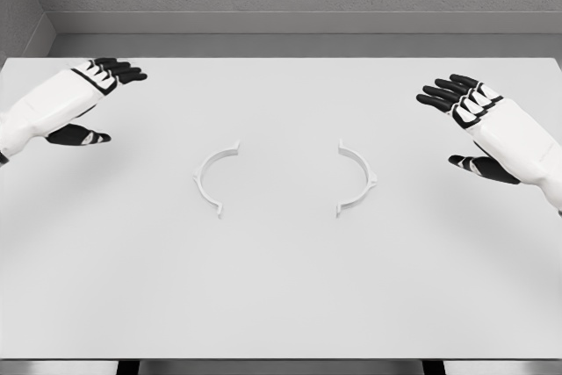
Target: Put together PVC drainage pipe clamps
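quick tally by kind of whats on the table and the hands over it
clamp halves: 2, the left clamp half and the right clamp half, apart with open sides facing each other
hands: 2, the left hand and the right hand, both open
table: 1
total: 5

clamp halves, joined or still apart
Apart. The left clamp half and right clamp half lie flat on the table, open sides facing each other, with bare table between them.
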Robot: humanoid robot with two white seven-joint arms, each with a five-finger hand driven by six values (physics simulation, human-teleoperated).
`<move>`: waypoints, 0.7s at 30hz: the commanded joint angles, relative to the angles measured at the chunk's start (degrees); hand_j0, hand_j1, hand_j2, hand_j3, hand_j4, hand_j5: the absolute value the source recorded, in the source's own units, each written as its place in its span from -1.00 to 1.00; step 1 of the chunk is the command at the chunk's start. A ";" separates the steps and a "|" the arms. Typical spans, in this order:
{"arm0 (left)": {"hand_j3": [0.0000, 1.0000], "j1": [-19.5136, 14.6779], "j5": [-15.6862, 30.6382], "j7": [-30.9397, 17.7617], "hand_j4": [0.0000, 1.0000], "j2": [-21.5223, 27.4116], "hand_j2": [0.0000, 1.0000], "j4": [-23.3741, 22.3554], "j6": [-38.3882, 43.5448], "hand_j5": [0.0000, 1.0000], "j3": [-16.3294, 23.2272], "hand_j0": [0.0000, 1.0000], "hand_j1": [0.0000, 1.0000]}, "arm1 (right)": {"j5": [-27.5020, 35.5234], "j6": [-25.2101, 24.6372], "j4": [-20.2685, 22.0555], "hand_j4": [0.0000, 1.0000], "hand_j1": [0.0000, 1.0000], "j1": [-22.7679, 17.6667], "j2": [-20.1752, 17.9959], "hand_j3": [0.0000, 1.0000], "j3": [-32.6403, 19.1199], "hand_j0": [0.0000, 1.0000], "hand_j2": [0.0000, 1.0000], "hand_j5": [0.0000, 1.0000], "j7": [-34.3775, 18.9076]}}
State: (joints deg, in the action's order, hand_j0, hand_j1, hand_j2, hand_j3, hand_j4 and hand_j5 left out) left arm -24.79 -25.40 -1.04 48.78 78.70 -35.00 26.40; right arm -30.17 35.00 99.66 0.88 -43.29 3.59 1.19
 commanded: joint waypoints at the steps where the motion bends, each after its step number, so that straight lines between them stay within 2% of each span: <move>1: 1.00 0.00 0.44 0.07 1.00 -0.88 1.00 0.05 0.00 1.00 0.23 1.00 1.00 | 0.38 0.00 0.00 1.00 1.00 0.00 -0.13 1.00 0.01 1.00 1.00 1.00 0.30; 6: 1.00 0.35 0.35 0.07 1.00 -1.40 1.00 0.14 0.00 1.00 0.23 1.00 1.00 | 0.64 0.00 -0.70 1.00 1.00 0.35 0.14 1.00 1.33 1.00 1.00 1.00 0.22; 7: 1.00 0.53 0.26 0.07 1.00 -2.45 1.00 -0.03 0.00 1.00 0.23 1.00 1.00 | -0.23 0.00 -1.57 1.00 1.00 3.94 1.62 1.00 3.87 1.00 1.00 1.00 -0.92; 9: 1.00 1.58 0.17 -0.02 1.00 -3.34 1.00 -0.12 0.00 1.00 0.24 1.00 1.00 | -2.34 0.00 -5.97 1.00 1.00 8.35 3.56 1.00 7.57 1.00 1.00 1.00 -4.70; 12: 1.00 2.02 0.09 0.07 1.00 -4.83 1.00 -0.30 0.00 1.00 0.32 1.00 1.00 | -5.77 0.00 -9.84 1.00 1.00 10.81 6.64 1.00 9.33 1.00 1.00 1.00 -6.11; 14: 1.00 2.02 0.09 0.07 1.00 -5.36 1.00 -0.47 0.00 1.00 0.41 1.00 1.00 | -6.04 0.00 -12.47 1.00 1.00 13.27 6.99 1.00 12.76 1.00 1.00 1.00 -6.11; 16: 1.00 2.02 0.09 0.07 1.00 -6.24 1.00 -0.56 0.00 1.00 2.08 1.00 1.00 | -6.56 0.00 -13.88 1.00 1.00 13.97 7.60 1.00 13.81 1.00 1.00 1.00 -6.11; 21: 1.00 1.93 0.08 -0.02 1.00 -8.70 1.00 -1.97 0.00 1.00 2.43 1.00 1.00 | -6.65 0.00 -15.29 1.00 1.00 14.15 8.14 1.00 15.48 1.00 1.00 1.00 -6.11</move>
State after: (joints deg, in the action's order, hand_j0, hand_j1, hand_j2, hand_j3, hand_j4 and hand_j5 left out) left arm -22.85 -25.73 -1.04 41.03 77.29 -35.00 28.54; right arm -37.07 35.03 85.04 15.03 -35.39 18.17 -4.90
